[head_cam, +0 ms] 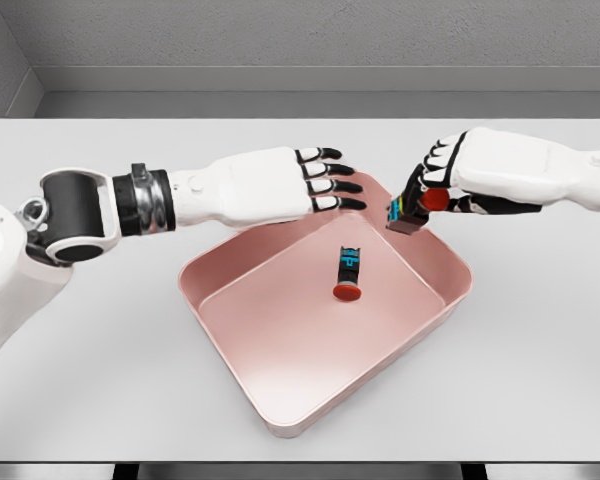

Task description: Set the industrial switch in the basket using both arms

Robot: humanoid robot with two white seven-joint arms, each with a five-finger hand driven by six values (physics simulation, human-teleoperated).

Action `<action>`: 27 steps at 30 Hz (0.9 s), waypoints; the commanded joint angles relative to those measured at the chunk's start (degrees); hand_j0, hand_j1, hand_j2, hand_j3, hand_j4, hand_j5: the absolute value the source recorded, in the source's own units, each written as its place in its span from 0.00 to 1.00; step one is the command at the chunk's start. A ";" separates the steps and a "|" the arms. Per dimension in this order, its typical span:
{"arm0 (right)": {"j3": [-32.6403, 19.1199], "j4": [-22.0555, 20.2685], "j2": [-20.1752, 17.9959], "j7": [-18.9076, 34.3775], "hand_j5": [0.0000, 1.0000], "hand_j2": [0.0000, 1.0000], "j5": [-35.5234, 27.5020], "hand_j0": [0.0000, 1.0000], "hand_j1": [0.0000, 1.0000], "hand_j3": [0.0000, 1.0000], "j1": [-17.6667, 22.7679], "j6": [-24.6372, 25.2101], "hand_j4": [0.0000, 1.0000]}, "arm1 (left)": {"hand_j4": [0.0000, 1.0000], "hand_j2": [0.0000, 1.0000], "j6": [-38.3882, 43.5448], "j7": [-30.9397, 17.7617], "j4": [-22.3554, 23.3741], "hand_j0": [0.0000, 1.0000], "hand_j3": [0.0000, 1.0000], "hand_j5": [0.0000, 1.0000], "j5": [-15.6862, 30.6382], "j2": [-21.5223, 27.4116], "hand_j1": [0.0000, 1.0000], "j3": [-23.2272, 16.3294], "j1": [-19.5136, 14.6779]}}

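Note:
A pink basket (238, 372) sits mid-table, turned at an angle. Inside it, toward the back, lies a black industrial switch (348, 272) with a red cap and blue marking, tipped on its side. A second switch (408, 212), with a red button, blue-green body and grey base, hangs tilted over the basket's far right rim, and my right hand (432, 190) is shut on it. My left hand (325, 182) hovers flat above the basket's back rim, open, fingers stretched toward the right hand and holding nothing. A small gap separates the two hands.
The white table (90, 400) runs to a front edge near the bottom of the view. A grey wall stands behind the table's far edge. My left forearm (150, 205) crosses the table's left half.

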 commanded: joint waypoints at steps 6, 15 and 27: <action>5.69 -0.01 3.78 -0.08 0.54 0.54 -0.40 0.54 0.54 0.54 -1.32 0.18 0.54 | 1.00 1.00 0.12 0.24 -0.29 1.00 1.00 1.00 9.31 8.52 1.00 2.28 0.00; 5.78 0.08 3.34 -0.08 1.00 1.00 -0.40 1.00 1.00 1.00 -1.23 0.18 1.00 | 1.00 1.00 0.12 0.59 -0.20 1.00 1.00 1.00 18.28 24.35 1.00 4.22 1.58; 2.44 0.08 -0.43 -0.08 1.00 1.00 -0.66 1.00 1.00 1.00 -1.32 0.18 1.00 | 1.00 1.00 0.12 0.59 -0.20 1.00 1.00 1.00 18.28 27.95 1.00 5.62 7.03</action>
